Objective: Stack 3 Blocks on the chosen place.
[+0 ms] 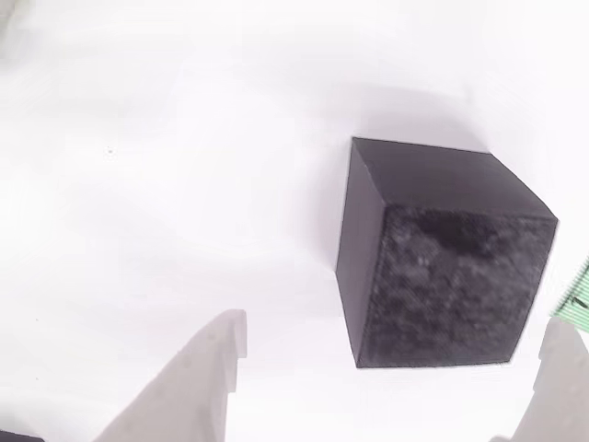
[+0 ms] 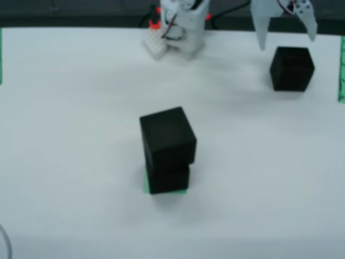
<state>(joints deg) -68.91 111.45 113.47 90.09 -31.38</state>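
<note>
In the fixed view from the front, two black blocks stand stacked mid-table: the upper block (image 2: 168,137) sits slightly skewed on the lower block (image 2: 168,178). The lower one rests on the green chosen place (image 2: 148,186), whose edge peeks out. A third block (image 2: 291,68) stands alone at the back right. My gripper (image 2: 288,43) hangs open just above and behind it. In the view that rides on the gripper, this block (image 1: 442,249) lies between the spread fingers of the gripper (image 1: 396,324), nearer the right finger and touching neither.
The arm's white base (image 2: 180,27) stands at the back centre. A narrow green striped strip (image 2: 342,70) runs along the right table edge and shows by the right finger (image 1: 578,299). Another green strip (image 2: 0,59) marks the left edge. White tabletop surrounds the stack.
</note>
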